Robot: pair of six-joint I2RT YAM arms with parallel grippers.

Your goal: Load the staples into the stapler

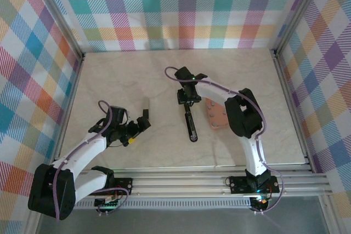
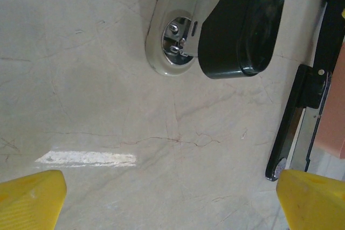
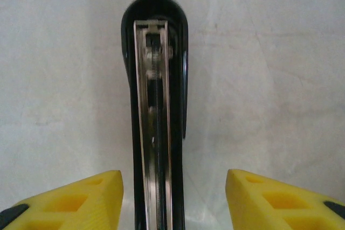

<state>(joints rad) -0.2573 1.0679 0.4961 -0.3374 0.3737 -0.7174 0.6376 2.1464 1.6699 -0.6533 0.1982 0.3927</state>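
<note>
Your right pincer (image 3: pixel 172 197) half open, empty, straddling the unfolded black stapler (image 3: pixel 156 106) lying mid-way across the desk (image 1: pixel 120 75), your left pincer (image 2: pixel 172 200) spread wide, empty, near a grey-based stapler (image 2: pixel 156 52).

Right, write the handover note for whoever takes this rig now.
Left claw: open, empty, low over the table near a small grey-and-black device.
Right claw: open, straddling the long black stapler, not gripping it.
The stapler lies flat mid-table, swung open, with its silver metal channel exposed. A pinkish flat block lies beside it.
Done: stapler opened.
Left: put staples in the channel and close it. Cannot tell whether any are already in.
</note>
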